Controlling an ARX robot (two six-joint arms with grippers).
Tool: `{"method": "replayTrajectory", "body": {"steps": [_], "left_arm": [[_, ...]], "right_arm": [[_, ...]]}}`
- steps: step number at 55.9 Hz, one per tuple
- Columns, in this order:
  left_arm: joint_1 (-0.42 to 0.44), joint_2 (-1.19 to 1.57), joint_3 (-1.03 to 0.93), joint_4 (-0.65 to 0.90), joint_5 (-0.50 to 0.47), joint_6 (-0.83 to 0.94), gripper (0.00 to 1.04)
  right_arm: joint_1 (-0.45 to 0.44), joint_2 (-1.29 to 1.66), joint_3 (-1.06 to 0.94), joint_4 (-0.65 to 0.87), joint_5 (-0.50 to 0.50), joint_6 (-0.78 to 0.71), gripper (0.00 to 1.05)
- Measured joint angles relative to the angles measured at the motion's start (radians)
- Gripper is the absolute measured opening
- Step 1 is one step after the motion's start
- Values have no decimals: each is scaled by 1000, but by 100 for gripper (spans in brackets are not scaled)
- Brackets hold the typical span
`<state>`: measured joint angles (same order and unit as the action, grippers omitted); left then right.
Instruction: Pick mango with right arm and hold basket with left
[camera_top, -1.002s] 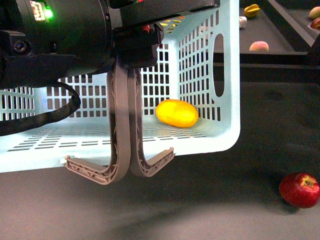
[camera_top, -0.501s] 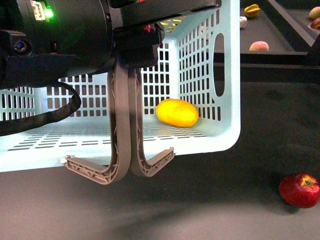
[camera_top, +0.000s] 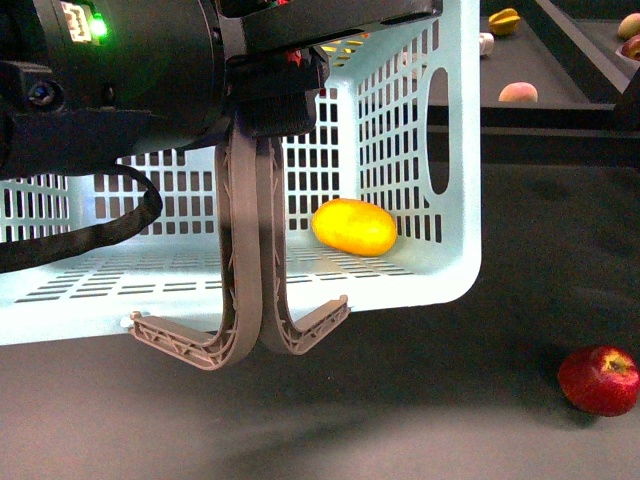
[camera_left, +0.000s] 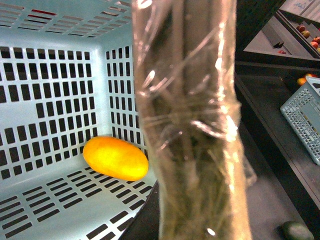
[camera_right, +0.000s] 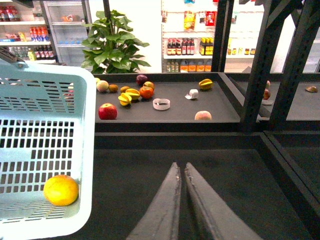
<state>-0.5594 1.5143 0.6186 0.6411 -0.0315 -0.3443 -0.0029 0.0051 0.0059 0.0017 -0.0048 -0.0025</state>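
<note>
Basket (camera_top: 440, 150) was found pinched by the left claw (camera_top: 272, 115). Mango (camera_top: 353, 226) lay inside. Right claw (camera_right: 181, 167) was wide open and empty. Task judged essentially complete.

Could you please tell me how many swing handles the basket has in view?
0: the two curved pieces side by side at the basket are the left claw's fingers.

mango (camera_top: 353, 226): one, lying inside the basket (camera_top: 455, 150);
basket: one, pale aqua;
left claw's fingers (camera_top: 236, 250): two, pressed side by side at the basket's near wall;
red apple (camera_top: 598, 380): one, on the tabletop (camera_top: 440, 420) outside the basket
</note>
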Motion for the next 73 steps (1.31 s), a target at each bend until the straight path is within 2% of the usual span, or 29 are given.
{"method": "replayTrajectory", "body": {"steps": [28,43,44,48,52,63,67,73], "left_arm": [[0,0,0,0,0,0,5],[0,0,0,0,-7,0,5],[-3,0,1,-5,-24,1,5],[-32,2,26,-87,-232,-8,5],[-40,12,35,-102,-343,-33,5],[15,55,95,-109,-455,-150,5],[61,73,146,-173,-512,-267,5],[102,105,214,-284,-541,-413,5]], "right_arm": [[0,0,0,0,0,0,98],[0,0,0,0,0,-1,97],[0,0,0,0,0,-1,97],[0,0,0,0,0,0,97],[0,0,0,0,0,-1,97],[0,0,0,0,0,-1,97],[0,-1,0,0,0,-1,97],[0,-1,0,0,0,0,97]]}}
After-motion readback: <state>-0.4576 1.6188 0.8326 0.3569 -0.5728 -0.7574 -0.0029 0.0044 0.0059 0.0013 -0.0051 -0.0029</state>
